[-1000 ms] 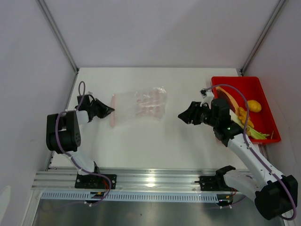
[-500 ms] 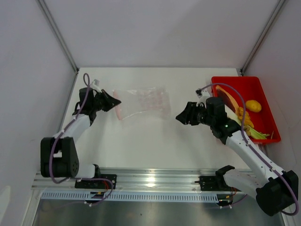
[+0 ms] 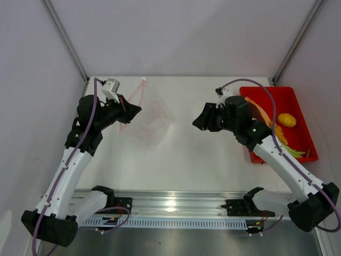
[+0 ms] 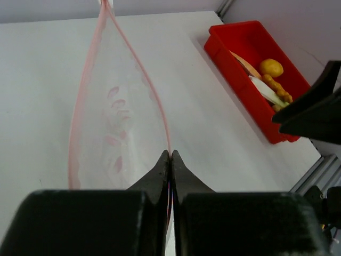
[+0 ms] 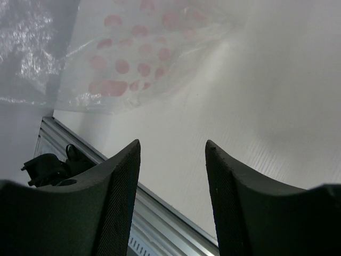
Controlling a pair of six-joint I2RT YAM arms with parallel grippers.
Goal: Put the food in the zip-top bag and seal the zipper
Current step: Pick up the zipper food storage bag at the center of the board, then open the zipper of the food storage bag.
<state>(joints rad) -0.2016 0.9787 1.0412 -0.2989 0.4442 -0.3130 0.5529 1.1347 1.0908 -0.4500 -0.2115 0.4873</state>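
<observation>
My left gripper is shut on the pinkish zipper strip of the clear zip-top bag and holds the bag lifted off the table, its mouth spread open. My right gripper is open and empty, to the right of the bag; the bag hangs ahead of it in the right wrist view. The food lies in the red tray: a yellow lemon, an orange slice, tan-yellow balls and a green-white leek. The dark red piece is not visible.
The red tray stands at the table's right edge. An aluminium rail runs along the near edge. Grey walls enclose the table on three sides.
My left arm has risen and lifted the bag off the table by its zipper edge. My right gripper has moved up and left toward the bag.
</observation>
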